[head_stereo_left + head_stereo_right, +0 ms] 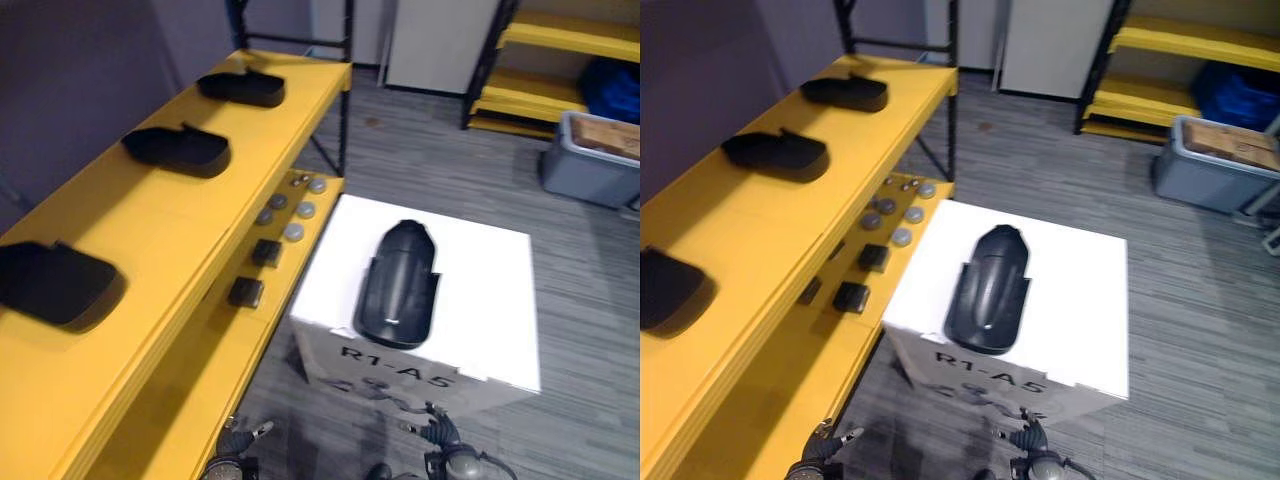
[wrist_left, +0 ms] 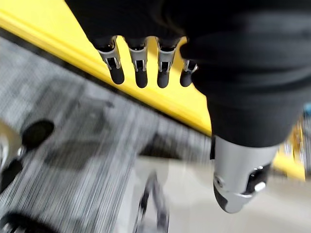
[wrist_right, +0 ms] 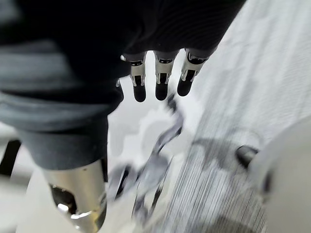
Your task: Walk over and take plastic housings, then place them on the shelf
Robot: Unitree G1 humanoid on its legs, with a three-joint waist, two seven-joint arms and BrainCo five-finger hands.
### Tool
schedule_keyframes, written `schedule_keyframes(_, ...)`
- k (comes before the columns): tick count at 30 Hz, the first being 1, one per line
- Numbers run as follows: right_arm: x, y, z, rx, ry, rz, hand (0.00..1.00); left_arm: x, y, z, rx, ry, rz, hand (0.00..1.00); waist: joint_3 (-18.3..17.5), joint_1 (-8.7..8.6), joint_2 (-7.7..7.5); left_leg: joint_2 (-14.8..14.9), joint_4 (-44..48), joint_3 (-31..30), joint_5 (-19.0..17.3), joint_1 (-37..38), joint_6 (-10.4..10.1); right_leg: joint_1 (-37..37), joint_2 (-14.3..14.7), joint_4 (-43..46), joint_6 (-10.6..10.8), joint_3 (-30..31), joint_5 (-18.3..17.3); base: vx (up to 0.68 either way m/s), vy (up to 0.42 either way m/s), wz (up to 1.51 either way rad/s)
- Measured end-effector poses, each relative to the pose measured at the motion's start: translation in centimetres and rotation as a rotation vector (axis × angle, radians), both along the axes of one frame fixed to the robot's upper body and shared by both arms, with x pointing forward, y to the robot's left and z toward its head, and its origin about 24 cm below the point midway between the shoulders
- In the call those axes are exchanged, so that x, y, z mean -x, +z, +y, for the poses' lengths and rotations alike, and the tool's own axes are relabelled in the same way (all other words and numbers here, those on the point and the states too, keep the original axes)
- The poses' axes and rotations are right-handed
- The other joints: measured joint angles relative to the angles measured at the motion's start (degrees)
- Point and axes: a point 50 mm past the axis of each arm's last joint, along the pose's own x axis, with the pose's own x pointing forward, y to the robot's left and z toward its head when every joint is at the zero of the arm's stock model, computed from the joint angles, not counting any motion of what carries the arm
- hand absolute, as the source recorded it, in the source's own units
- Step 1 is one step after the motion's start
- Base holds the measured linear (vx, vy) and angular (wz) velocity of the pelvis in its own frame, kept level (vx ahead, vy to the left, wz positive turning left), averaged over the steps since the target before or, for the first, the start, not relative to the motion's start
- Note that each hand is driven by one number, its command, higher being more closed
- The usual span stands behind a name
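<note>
**While both robot hands hang empty, one housing waits on the box**

Since the left robot hand point(image 2: 141, 73) shows straight, relaxed fingers with nothing against them, and the right robot hand point(image 3: 163, 87) looks the same, neither is carrying anything. Both hang low, just short of the near face of the white box point(image 1: 480, 300), the left one toward its left corner and the right one below its middle.

On top of that box, about midway across and lying lengthwise, rests a black plastic housing point(image 1: 398, 285), untouched. Left of the box runs the yellow shelf point(image 1: 200, 220). Its top board carries three more housings, one near point(image 1: 55, 285), one midway point(image 1: 178, 150) and one far point(image 1: 242, 87), all well apart. The lower board, just beside the box, holds grey discs point(image 1: 293, 210) and small black blocks point(image 1: 246, 292). A grey bin point(image 1: 590, 160) sits well beyond the box's far right corner.

The step in hand looks like the approach to the pick-up. The next move probably calls for closing in on the box, raising both hands above its top and taking the smooth, long housing by its two sides.
</note>
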Motion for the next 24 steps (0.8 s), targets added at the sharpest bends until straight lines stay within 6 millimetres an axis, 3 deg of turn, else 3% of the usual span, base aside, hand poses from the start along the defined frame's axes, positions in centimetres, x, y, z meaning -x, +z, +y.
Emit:
schedule_keyframes(2, 0.5, -0.2, -0.3, 0.007, -0.005, 0.017, 0.0, -0.3, 0.0, -0.1, 0.004, -0.004, -0.003, 0.0, 0.1, 0.16, 0.04, 2.2, 7.1, -2.7, -2.4, -2.5, -1.2, 0.1, 1.3, -1.3, -1.3, 1.9, 0.6, 0.02, -0.165, -0.69)
schedule_keyframes(4, 0.9, -0.4, -0.5, 0.011, -0.021, 0.031, 0.0, -0.3, 0.0, -0.1, 0.003, -0.003, -0.001, 0.0, 1.5, 0.36, -0.23, 2.7, 13.2, -7.1, -4.2, -4.3, -0.8, 1.7, 2.2, -2.0, -2.3, 4.8, 0.6, 0.03, -0.066, -0.79)
schedule_keyframes(6, 1.6, -0.7, -0.9, 0.019, -0.046, 0.06, 0.0, 0.3, -0.2, -0.1, -0.001, -0.006, 0.017, 0.0, 2.2, 0.42, -0.65, -1.9, 15.5, -23.3, -6.2, -8.1, -1.9, 3.6, 2.5, -1.9, -2.0, 9.2, 0.8, 0.03, 0.027, -1.03)
schedule_keyframes(7, 1.6, -0.7, -1.0, 0.02, -0.049, 0.061, 0.0, 0.5, -0.3, -0.1, 0.0, -0.002, 0.021, 0.0, 2.2, 0.47, -0.57, -4.0, 14.4, -28.4, -6.6, -8.9, -2.5, 3.8, 2.5, -1.9, -2.0, 10.6, 0.8, 0.04, 0.106, -1.13)
schedule_keyframes(9, 1.8, -0.8, -1.1, 0.022, -0.051, 0.069, 0.0, 0.6, -0.3, -0.1, 0.014, 0.022, 0.014, 0.0, 2.2, 1.01, -0.3, -11.1, 7.2, -46.4, -6.6, -9.9, -3.1, 3.8, 2.6, -1.9, -1.3, 15.5, 1.1, 0.02, 0.146, -1.15)
schedule_keyframes(10, 1.7, -0.8, -1.1, 0.024, -0.051, 0.068, 0.0, 0.6, -0.3, -0.2, 0.02, 0.025, 0.015, 0.0, 2.2, 1.04, 0.06, -11.8, 5.3, -48.9, -6.0, -10.0, -2.5, 3.8, 2.9, -1.8, -0.8, 16.5, 1.1, 0.01, 0.154, -0.99)
schedule_keyframes(11, 1.6, -0.6, -1.8, 0.041, -0.051, 0.06, 0.0, 0.8, -0.5, -0.7, 0.032, 0.015, 0.026, 0.0, 1.8, 1.03, 1.92, -11.4, 2.2, -50.7, -2.4, -9.9, -1.3, 3.9, 4.2, -1.9, 0.7, 18.1, 0.8, 0.05, 0.181, -0.74)
schedule_keyframes(12, 1.8, -0.7, -1.8, 0.034, -0.069, 0.068, 0.0, 0.8, -0.5, -0.6, 0.032, 0.018, 0.027, 0.0, 1.8, 1.03, 1.59, -11.8, 1.6, -49.2, -2.8, -8.9, 0.2, 4.3, 3.6, -2.5, 1.8, 19.1, 1.0, 0.07, 0.198, -0.6)
schedule_keyframes(16, 2.9, -1.1, -2.1, 0.023, -0.127, 0.094, 0.0, 1.2, -0.8, -0.2, 0.021, 0.008, 0.051, 0.0, 0.8, 0.37, 0.08, -15.7, -6.6, -47.9, -0.5, -5.1, 3.0, 5.4, -0.1, -4.6, 3.7, 19.6, 1.9, 0.15, 0.178, -0.03)
schedule_keyframes(21, 3.5, -0.9, -3.3, 0.018, -0.235, 0.086, 0.0, 1.8, -0.8, 1.2, -0.003, 0.036, 0.066, 0.0, 0.5, 0.33, 0.31, -17.6, -10.8, -47.3, 0.4, -1.7, 3.5, 7.9, -1.5, -7.2, 4.7, 19.7, 2.3, 0.18, 0.092, -0.01)
schedule_keyframes(24, 2.3, 0.6, -5.9, 0.074, -0.315, -0.015, 0.0, 2.1, -0.6, 2.1, -0.02, 0.058, 0.065, 0.0, 0.3, 0.25, 0.22, -17.7, -11.7, -47.3, 0.2, -0.8, 3.3, 9.0, -1.5, -8.1, 4.7, 19.6, 2.3, 0.12, 0.009, 0.02)
